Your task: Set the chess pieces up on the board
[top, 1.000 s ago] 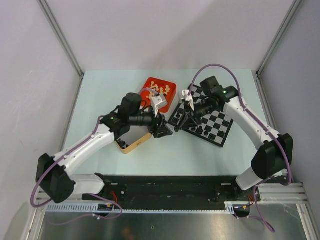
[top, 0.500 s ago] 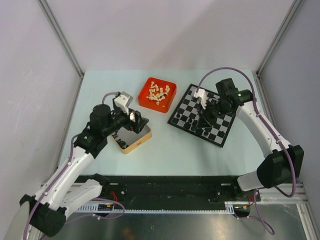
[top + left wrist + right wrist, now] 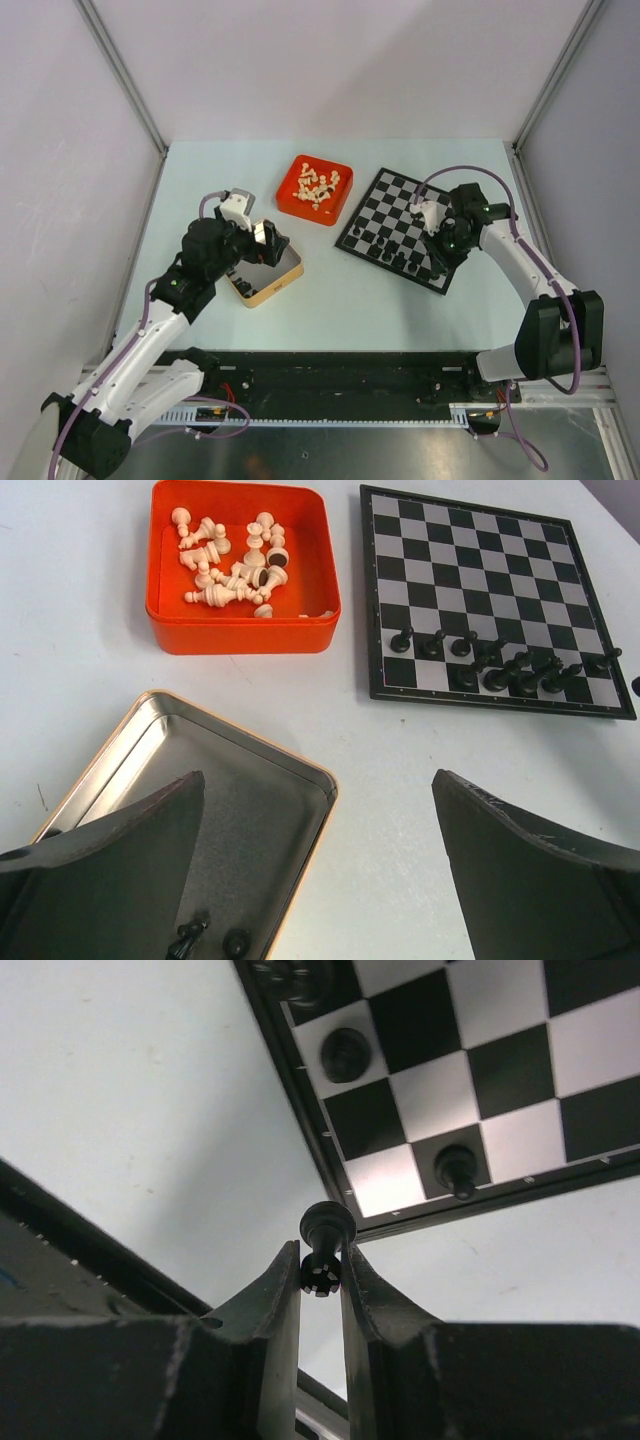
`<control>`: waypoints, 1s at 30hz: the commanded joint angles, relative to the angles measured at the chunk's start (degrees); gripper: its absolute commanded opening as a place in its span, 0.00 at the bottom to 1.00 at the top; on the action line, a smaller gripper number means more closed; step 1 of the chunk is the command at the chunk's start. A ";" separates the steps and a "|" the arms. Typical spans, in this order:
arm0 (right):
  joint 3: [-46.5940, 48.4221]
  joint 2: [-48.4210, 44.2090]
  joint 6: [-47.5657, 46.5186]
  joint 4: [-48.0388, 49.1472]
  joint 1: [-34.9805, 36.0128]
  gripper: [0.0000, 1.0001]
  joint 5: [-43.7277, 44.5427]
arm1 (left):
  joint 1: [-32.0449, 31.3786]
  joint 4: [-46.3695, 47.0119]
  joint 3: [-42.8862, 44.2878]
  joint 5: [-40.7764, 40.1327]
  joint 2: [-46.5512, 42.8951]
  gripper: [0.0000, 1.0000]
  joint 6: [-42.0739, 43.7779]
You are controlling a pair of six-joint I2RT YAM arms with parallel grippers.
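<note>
The board (image 3: 392, 212) lies right of centre, with several black chess pieces (image 3: 396, 260) along its near edge; it also shows in the left wrist view (image 3: 480, 580). My right gripper (image 3: 441, 250) is over the board's near right corner. It is shut (image 3: 320, 1260) on a black chess piece (image 3: 327, 1225), gripping its crenellated top, just off the board's edge (image 3: 330, 1140). My left gripper (image 3: 272, 243) is open and empty (image 3: 318, 776) above a metal tin (image 3: 300, 765). The tin holds several black pieces (image 3: 190, 940).
A red tray (image 3: 290, 205) with several cream pieces (image 3: 315, 185) stands at the back, left of the board; it also shows in the left wrist view (image 3: 240, 635). The gold-rimmed tin (image 3: 285, 283) lies left of centre. Grey walls close in both sides.
The two grippers were together at the centre. My left arm has drawn back left over the tin. My right gripper has moved right to the board's near right corner with the piece.
</note>
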 commanded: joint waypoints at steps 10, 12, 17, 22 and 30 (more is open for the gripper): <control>-2.45 3.84 3.35 7.52 -1.34 0.11 7.80 | 0.39 1.88 -1.04 -0.44 -0.97 1.00 -1.84; -2.45 4.71 3.44 8.13 -1.17 0.12 8.15 | 0.39 1.88 -1.04 -0.44 -0.97 1.00 -1.93; -2.45 5.77 3.79 8.14 -1.08 0.13 7.71 | 0.39 1.88 -1.22 -0.35 -1.05 1.00 -2.28; -2.45 7.00 3.88 8.84 -0.91 0.13 7.89 | 0.39 1.88 -1.39 -0.27 -1.05 1.00 -2.19; -2.53 8.32 4.15 9.45 -0.46 0.15 8.42 | 0.39 1.88 -1.48 -0.18 -1.14 1.00 -2.19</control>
